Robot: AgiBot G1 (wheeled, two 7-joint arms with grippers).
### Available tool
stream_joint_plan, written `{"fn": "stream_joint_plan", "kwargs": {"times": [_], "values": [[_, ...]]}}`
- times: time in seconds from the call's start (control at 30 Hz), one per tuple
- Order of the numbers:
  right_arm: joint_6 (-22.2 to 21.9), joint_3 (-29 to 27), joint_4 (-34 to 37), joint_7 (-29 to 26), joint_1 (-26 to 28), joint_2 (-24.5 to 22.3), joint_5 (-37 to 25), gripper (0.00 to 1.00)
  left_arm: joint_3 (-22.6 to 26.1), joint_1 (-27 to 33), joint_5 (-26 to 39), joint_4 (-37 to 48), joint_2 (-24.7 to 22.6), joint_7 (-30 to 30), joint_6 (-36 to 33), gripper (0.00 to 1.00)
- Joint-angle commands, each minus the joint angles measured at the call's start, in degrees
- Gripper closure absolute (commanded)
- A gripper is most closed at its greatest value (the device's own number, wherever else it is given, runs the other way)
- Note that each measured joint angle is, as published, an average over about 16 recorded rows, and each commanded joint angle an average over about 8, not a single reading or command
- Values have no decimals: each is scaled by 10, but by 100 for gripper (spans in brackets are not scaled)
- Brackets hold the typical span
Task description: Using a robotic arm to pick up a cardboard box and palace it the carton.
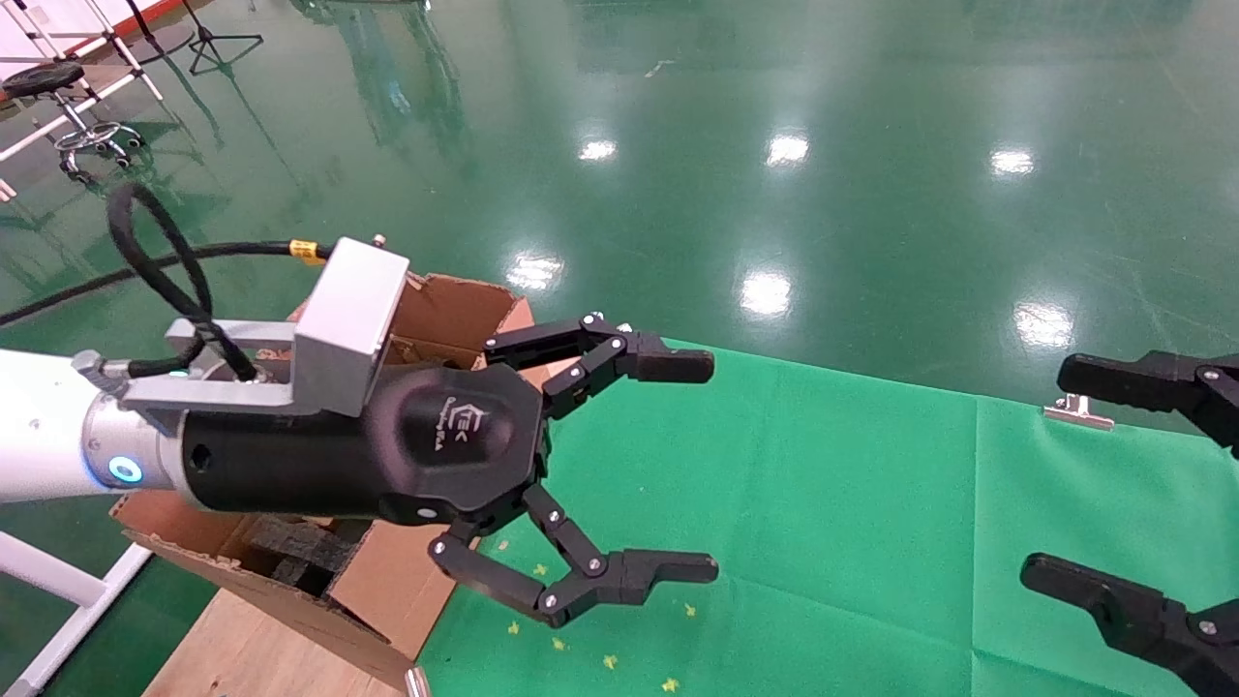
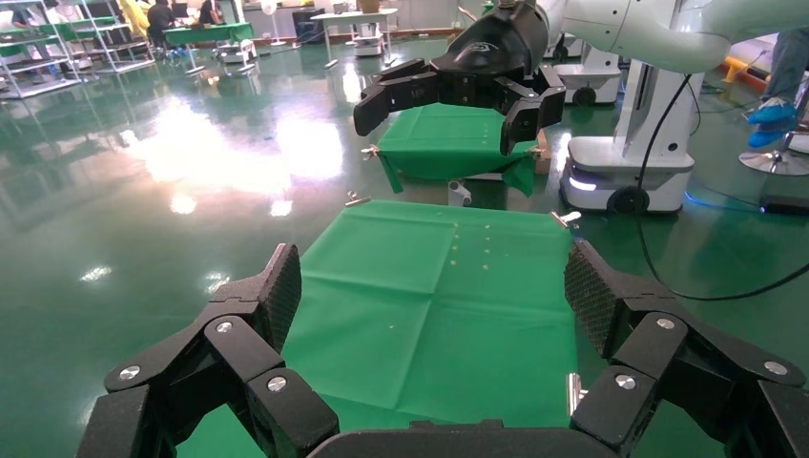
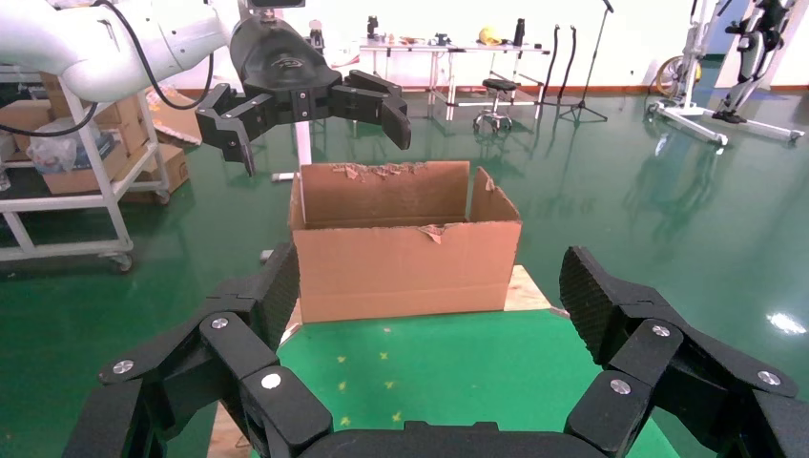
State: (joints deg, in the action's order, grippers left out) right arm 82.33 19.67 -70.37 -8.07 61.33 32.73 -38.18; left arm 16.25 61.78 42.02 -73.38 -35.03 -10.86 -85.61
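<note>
My left gripper (image 1: 634, 474) (white logo unreadable) hovers spread, holding nothing, beside the carton (image 1: 387, 571) at the green cloth's (image 1: 823, 503) left; right gripper (image 1: 1113, 484) spread too. Glossy green floor (image 1: 774, 145).

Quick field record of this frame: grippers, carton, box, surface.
left gripper: jaws open, empty, raised beside the carton over the cloth edge
right gripper: jaws open, empty, at the table's right side
large brown corrugated carton with torn rim: upright at the table's left end, dark foam inside
small taped cardboard box: not in view
green cloth-covered table: small yellow specks near the carton
</note>
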Motion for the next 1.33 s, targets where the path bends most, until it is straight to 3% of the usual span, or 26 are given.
{"fn": "stream_joint_plan", "kwargs": {"times": [0.03,1.33], "values": [[0,0,0,0,0,0,0,0,0,0,0,0,0,0,0,0],[0,0,0,0,0,0,0,0,0,0,0,0,0,0,0,0]]}}
